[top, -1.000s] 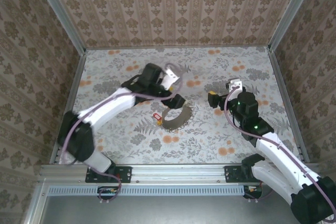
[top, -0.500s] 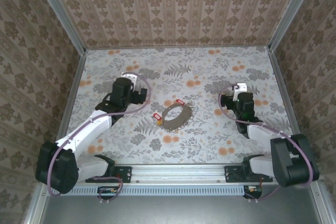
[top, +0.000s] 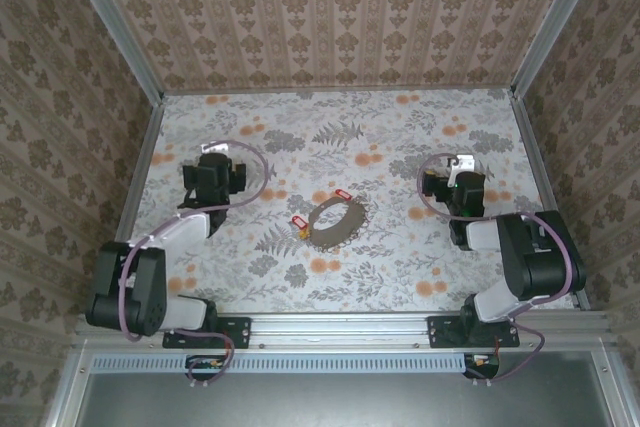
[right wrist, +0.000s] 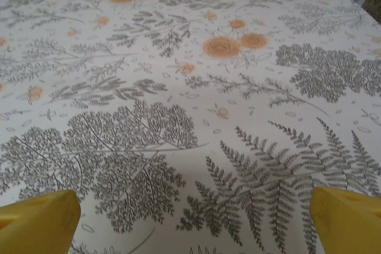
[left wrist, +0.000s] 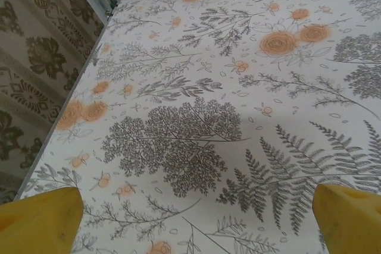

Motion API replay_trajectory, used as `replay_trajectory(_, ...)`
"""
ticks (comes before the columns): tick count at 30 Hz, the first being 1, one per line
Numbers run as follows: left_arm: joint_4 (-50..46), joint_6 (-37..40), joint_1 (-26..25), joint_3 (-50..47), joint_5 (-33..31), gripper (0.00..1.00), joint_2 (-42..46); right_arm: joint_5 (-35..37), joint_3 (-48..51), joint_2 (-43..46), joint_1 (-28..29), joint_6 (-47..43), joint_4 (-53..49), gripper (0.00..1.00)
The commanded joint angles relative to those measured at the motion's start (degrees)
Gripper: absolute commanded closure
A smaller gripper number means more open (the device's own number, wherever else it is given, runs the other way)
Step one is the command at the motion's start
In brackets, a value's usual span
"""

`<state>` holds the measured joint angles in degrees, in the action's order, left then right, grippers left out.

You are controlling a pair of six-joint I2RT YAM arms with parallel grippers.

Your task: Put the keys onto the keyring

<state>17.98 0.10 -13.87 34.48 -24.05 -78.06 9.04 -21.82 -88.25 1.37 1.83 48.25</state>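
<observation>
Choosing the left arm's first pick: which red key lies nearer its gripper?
The key at the keyring's left end, towards the arm bases. The other key lies at the ring's far edge, further right.

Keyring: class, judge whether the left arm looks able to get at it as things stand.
Probably yes. The left gripper stands open, well left of the keyring, with only bare table between them. One red key lies beside the loop's left edge and might get nudged.
</observation>
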Motion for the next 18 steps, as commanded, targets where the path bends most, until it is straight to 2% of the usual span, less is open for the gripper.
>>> replay_trajectory(1, 7.8, 4.7, 1.5, -1.6, -0.6, 0.0, -2.3, -0.4, -1.0, 0.5, 0.0, 1.3, 1.8, 0.0)
replay_trajectory(5, 16.3, 6.3, 4.3, -3.5, 3.6, 0.0, -7.3, -0.6, -0.8, 0.7, 0.1, 1.1, 2.0, 0.0)
replay_trajectory(10, 21.8, 2.0, 10.9, -7.2, 15.1, 0.0, -8.0, -0.7, -0.9, 0.6, 0.1, 1.1, 2.0, 0.0)
replay_trajectory(13, 25.6, 1.7, 11.5, -9.5, 16.6, 0.0, -8.4, -0.6, -1.0, 0.6, 0.2, 1.0, 1.9, 0.0)
replay_trajectory(15, 34.3, 2.1, 11.8, -12.1, 15.6, 0.0, -10.8, -0.7, -1.0, 0.5, 0.2, 1.0, 1.8, 0.0)
replay_trajectory(16, 30.5, 1.2, 11.8, -11.4, 15.7, 0.0, -9.6, -0.7, -1.1, 0.5, 0.2, 1.0, 1.7, 0.0)
replay_trajectory(18, 32.2, 1.5, 11.7, -11.8, 15.5, 0.0, -10.3, -0.9, -1.2, 0.4, 0.3, 0.8, 1.6, 0.0)
